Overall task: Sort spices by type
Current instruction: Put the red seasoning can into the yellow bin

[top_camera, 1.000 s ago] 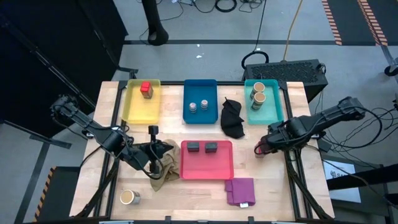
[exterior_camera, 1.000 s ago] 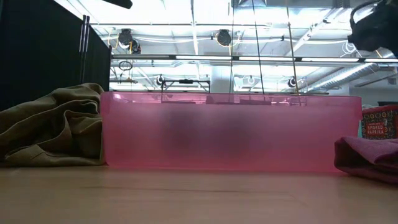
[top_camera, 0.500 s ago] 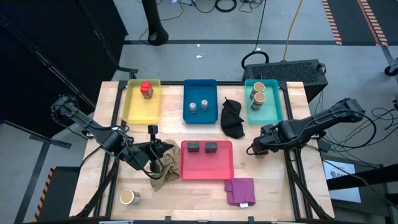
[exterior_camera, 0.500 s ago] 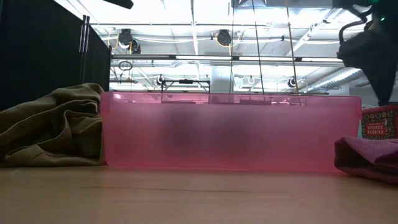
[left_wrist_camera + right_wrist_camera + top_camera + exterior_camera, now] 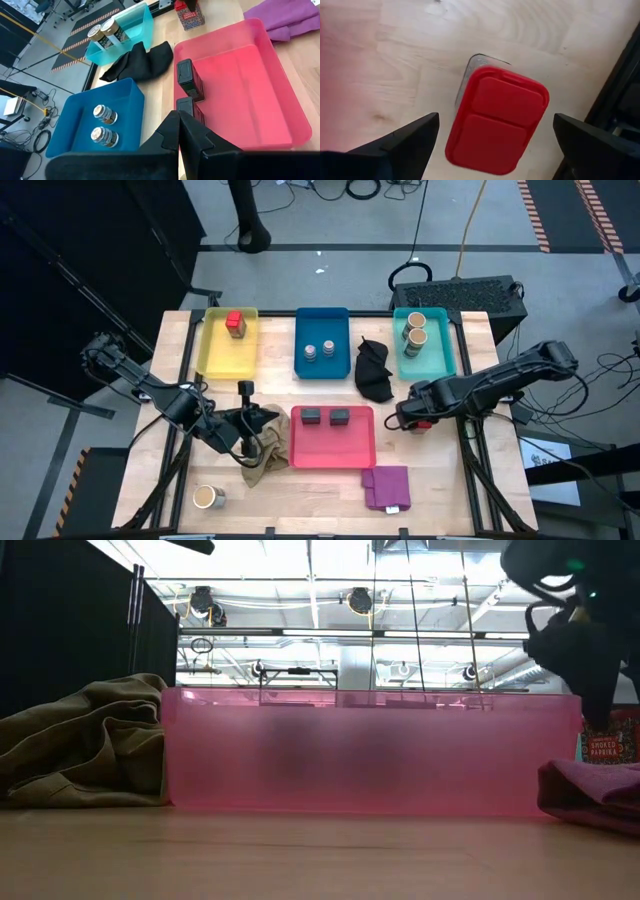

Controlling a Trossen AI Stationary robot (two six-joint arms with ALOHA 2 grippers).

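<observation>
Between our right gripper's (image 5: 492, 137) two dark, spread fingers (image 5: 405, 142) we see a red rectangular-lidded spice container (image 5: 497, 120) (viewed from above) standing on the pale wooden tabletop (image 5: 420, 45).

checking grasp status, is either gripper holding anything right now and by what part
Nothing is held. The right gripper is open above the red-lidded spice container; the left gripper is shut, empty.
</observation>
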